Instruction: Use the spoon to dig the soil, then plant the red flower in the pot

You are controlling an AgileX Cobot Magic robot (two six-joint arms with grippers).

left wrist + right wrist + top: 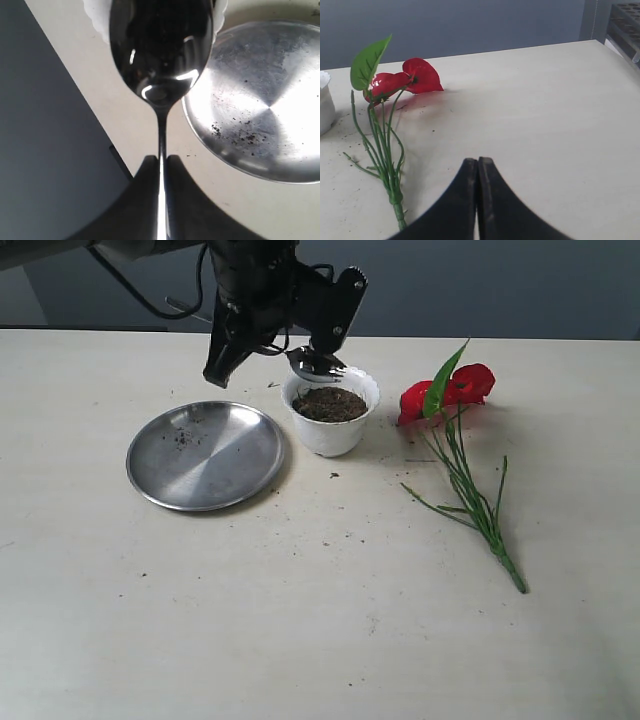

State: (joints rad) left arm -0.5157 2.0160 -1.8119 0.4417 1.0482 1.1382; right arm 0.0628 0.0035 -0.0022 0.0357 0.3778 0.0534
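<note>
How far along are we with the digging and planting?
Done: the left gripper has the spoon clamped; a few crumbs dot the steel plate. In hand: spoon bowl poised at the rim of the pot over the soil. Left: the red flower lies on the table, unplanted; right gripper shut, empty.

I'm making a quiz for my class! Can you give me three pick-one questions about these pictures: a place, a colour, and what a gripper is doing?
1. Where is the red flower? A on the table beside the pot; B inside the pot; C on the floor.
2. What colour is the pot? A blue; B black; C white.
3. What is the left gripper doing? A open, empty; B shut on the spoon; C shut on the flower.
Answers: 1 A, it lies flat on the tabletop, apart from the pot. 2 C, its wall is white. 3 B, the spoon's handle sits between its closed fingers.
</note>
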